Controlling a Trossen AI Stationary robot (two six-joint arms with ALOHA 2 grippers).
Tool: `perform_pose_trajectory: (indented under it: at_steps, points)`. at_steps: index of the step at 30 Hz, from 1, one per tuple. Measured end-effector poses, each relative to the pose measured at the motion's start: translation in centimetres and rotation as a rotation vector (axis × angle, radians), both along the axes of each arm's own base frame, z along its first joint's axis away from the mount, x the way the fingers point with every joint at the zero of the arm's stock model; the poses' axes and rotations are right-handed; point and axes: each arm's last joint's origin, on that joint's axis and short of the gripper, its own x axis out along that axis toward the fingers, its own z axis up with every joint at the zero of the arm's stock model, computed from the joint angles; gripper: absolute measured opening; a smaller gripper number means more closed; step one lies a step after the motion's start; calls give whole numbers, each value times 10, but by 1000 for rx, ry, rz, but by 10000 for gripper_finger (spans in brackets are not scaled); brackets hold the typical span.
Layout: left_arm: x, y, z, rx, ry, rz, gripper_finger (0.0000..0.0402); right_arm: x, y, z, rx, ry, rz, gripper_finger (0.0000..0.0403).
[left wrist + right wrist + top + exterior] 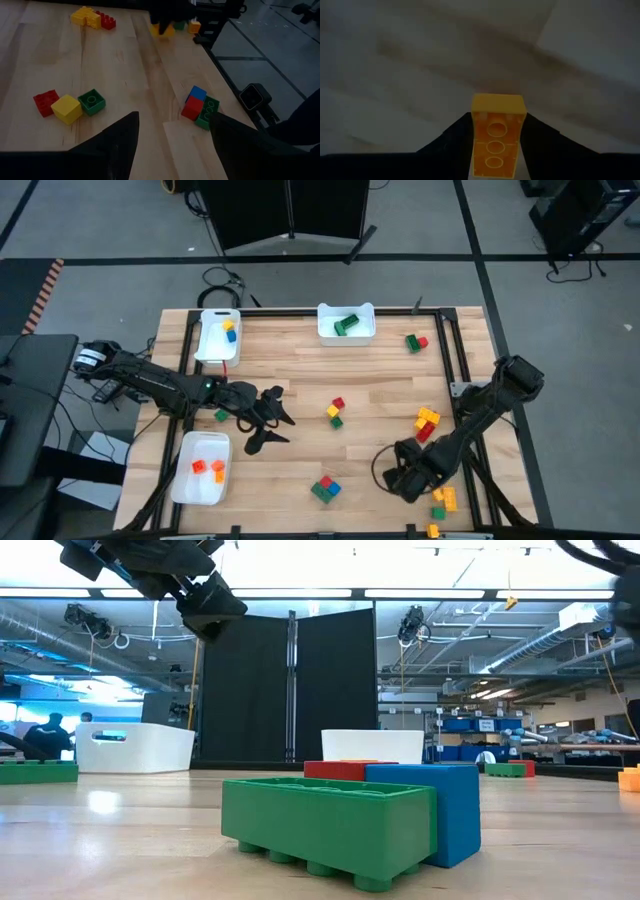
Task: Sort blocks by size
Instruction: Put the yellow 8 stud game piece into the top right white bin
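My right gripper (400,477) is near the table's near right corner, shut on an orange studded brick (496,137). My left gripper (272,420) is open and empty, held above the table left of centre; it also shows in the low view (205,602). Ahead of its fingers lie a red, yellow and green cluster (67,105) and a blue, red and green cluster (200,107), which fills the low view (350,820). A yellow and red cluster (425,423) lies at the right, and a single green brick (221,415) lies under the left arm. My right gripper pinches the orange brick by its two long sides (476,145) between its two fingers (452,142). The brick lies along the fingers, its hollow underside toward the camera and its far end (498,102) sticking out past the fingertips. Whether it is clear of the table, I cannot tell.
White trays stand at the far left (218,335) with yellow and blue bricks, at the far centre (346,323) with green bricks, and at the near left (202,468) with orange bricks. A green and red pair (415,342) lies far right; yellow and orange bricks (443,498) lie near right.
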Motion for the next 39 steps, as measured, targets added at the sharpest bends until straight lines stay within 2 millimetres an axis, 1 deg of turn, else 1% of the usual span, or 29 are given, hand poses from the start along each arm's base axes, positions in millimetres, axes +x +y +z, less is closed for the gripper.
perform_pose_trajectory:
  at_steps: [6,12,15,17,20,25,28,31,35,39]
  points:
    - [1,0,3,1,-30,16,250,-2,-38,31,-90,-26,37,149]
    - [2,0,5,-9,-56,18,250,-7,-85,64,-161,-69,79,149]
    - [4,0,9,-55,-79,35,250,-6,-109,77,-199,-118,110,149]
    - [5,0,12,-64,-111,45,250,-5,-124,84,-227,-153,139,149]
    - [7,4,14,-49,-139,116,250,-4,-148,92,-270,-185,173,149]
    - [8,13,13,-31,-131,189,250,-1,-185,100,-335,-223,237,149]
    - [7,20,7,-30,-65,230,250,4,-206,104,-359,-274,271,149]
    - [6,27,3,-43,-20,279,250,11,-226,113,-370,-309,311,149]
    - [8,37,6,-33,-51,307,250,25,-253,135,-434,-330,356,149]
    - [5,46,12,-4,-84,339,250,47,-282,158,-499,-348,384,149]
